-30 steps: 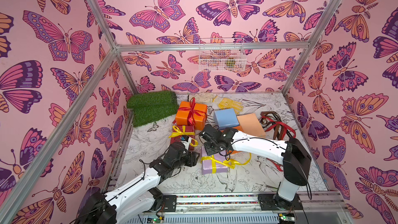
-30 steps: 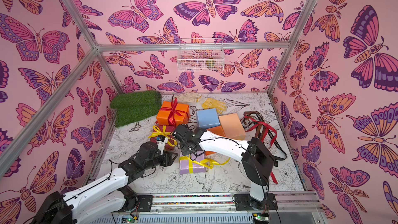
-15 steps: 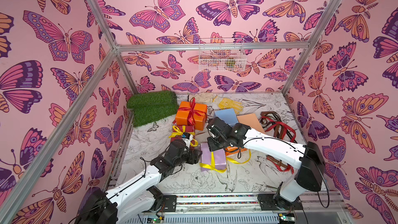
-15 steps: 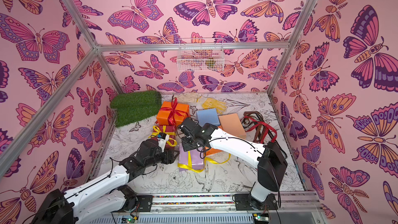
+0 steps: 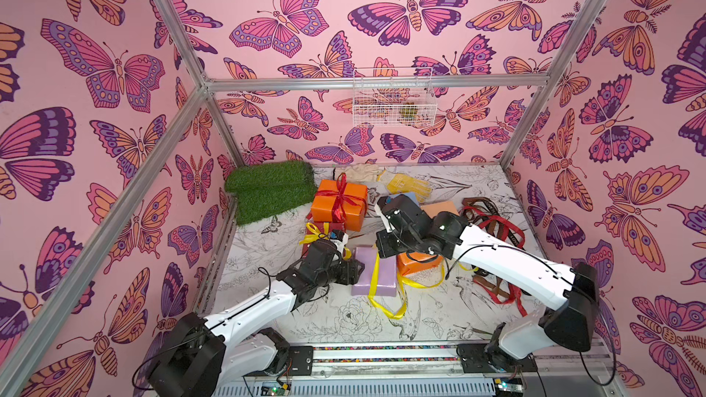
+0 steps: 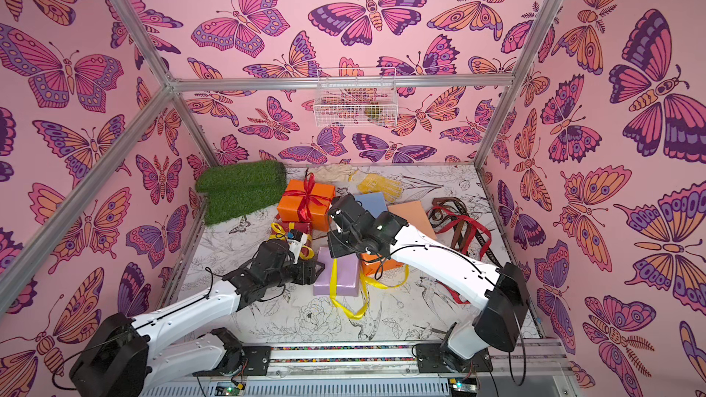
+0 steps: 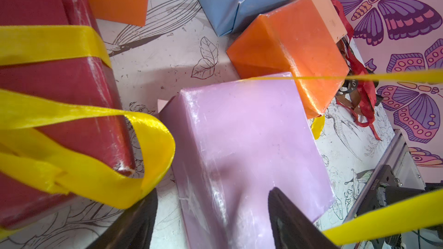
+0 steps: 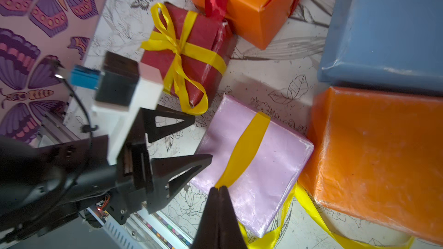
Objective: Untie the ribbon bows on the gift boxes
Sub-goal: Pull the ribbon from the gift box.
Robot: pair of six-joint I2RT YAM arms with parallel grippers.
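You're in the middle of the lilac box (image 8: 271, 164). Its yellow ribbon (image 8: 244, 149) shows no knot or loops, just one flat band over the top face, with slack tails on the table past the box. So I judge the bow is undone and the step in hand is drawing the strand off.

Your right gripper (image 8: 219, 189) has its fingers pressed together on that band. The pinch sits right at the tips, above the box edge nearest them, and the ribbon runs straight away from the tips across the lid.

Your left gripper (image 8: 203, 139) has its fingers spread and holds nothing. They flank the near corner of the same box, with one tip at or almost at its side; I cannot tell if it touches.

For the next move, pull the pinched strand up and away from the box until the band slides clear. The box looks light and may ride along, so consider closing the left fingers on that corner to pin it.

After that, the dark red box (image 8: 199, 51) lies just beyond the left fingers, and its yellow bow (image 8: 167, 41) is tied. The large orange box (image 5: 338, 204) past it wears a tied red bow (image 5: 341, 192).
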